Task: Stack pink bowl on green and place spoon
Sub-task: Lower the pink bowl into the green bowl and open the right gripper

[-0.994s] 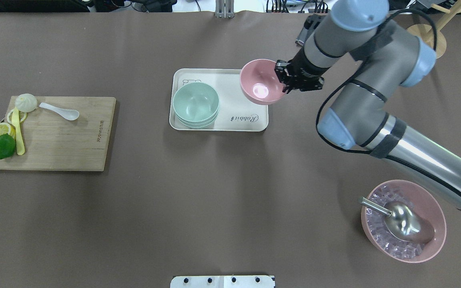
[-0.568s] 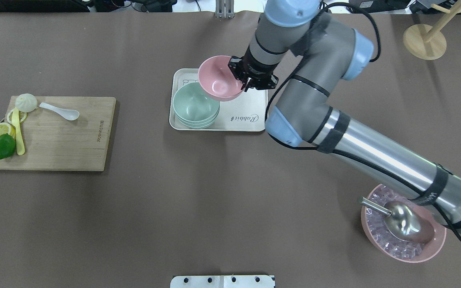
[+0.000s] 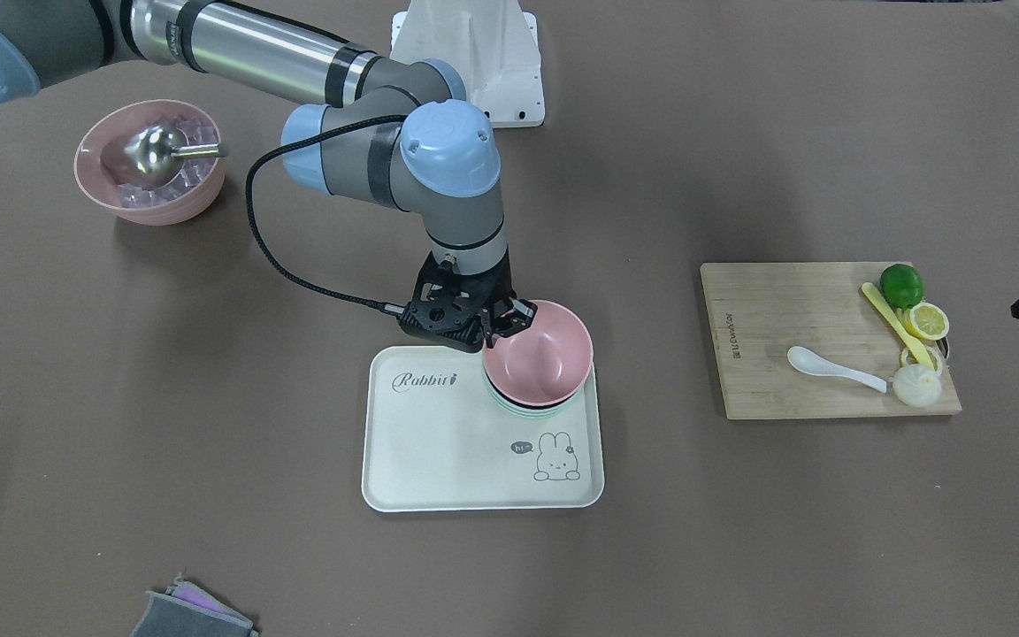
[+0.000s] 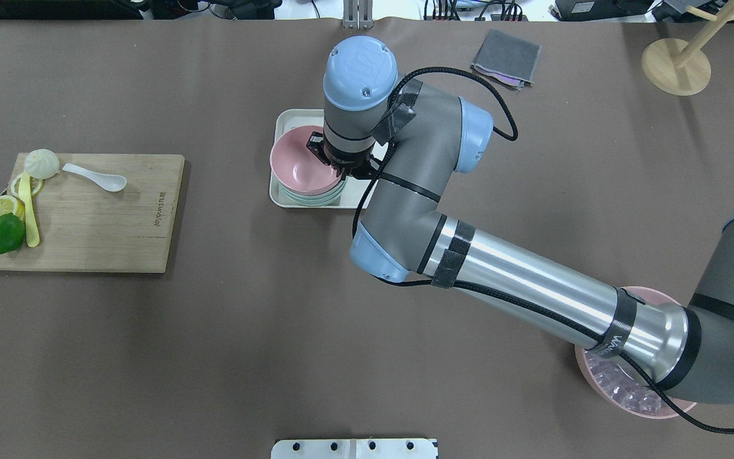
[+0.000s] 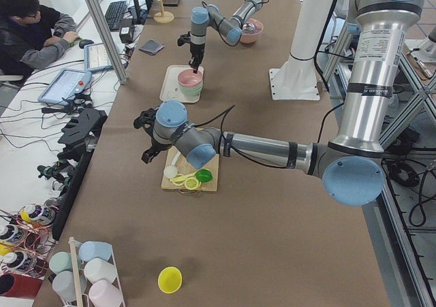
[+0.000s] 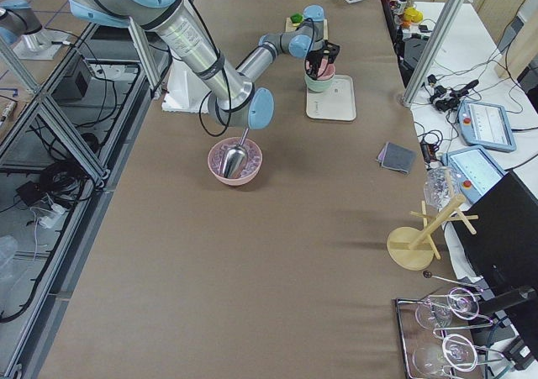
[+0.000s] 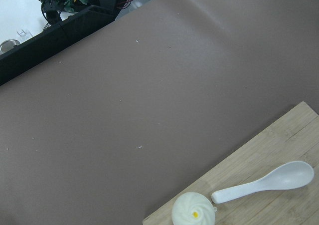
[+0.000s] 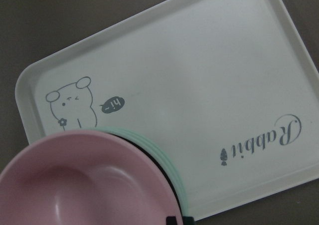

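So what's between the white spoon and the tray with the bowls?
Nothing but bare wooden board, then bare brown table, between the white spoon and the tray, seen in the overhead view.

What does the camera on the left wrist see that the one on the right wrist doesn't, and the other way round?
Only the left wrist camera shows the white spoon and a round bun, both lying on a wooden board, plus dark equipment past the table's far edge. Only the right wrist camera shows the white tray with its rabbit drawing, the pink bowl, and the rims of the green bowls peeking out under it. Both share just the brown table.
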`<action>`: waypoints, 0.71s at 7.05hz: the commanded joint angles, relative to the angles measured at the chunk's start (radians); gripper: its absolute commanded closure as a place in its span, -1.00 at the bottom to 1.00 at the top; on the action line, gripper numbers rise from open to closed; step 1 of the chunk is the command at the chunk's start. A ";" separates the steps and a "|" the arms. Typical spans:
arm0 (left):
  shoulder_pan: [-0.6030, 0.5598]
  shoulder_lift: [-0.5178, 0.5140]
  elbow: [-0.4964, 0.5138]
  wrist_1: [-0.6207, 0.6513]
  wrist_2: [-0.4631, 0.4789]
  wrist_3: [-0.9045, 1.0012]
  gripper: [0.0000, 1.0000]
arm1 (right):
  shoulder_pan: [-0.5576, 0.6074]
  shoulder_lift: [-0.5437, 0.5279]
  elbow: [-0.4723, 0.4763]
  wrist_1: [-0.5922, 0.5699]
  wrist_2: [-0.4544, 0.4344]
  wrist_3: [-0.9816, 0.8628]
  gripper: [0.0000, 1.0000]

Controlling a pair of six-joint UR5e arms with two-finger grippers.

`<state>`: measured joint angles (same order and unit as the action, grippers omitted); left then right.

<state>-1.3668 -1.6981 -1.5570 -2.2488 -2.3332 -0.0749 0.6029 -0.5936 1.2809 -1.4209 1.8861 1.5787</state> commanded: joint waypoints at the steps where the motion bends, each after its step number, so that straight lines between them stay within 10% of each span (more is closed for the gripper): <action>1: 0.002 0.000 0.000 0.000 0.000 0.001 -0.99 | -0.005 0.000 -0.006 0.000 -0.007 -0.006 1.00; 3: 0.008 0.000 0.000 0.000 0.000 0.001 -0.99 | -0.002 0.000 -0.006 0.005 -0.007 -0.012 1.00; 4: 0.008 0.000 0.000 0.000 0.000 0.000 -0.99 | 0.003 0.000 -0.003 0.014 -0.007 -0.014 0.57; 5: 0.008 0.000 0.000 0.000 0.000 0.001 -0.99 | 0.005 0.000 0.000 0.013 -0.013 -0.011 -0.98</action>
<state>-1.3597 -1.6981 -1.5570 -2.2488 -2.3332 -0.0744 0.6045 -0.5940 1.2772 -1.4106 1.8777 1.5665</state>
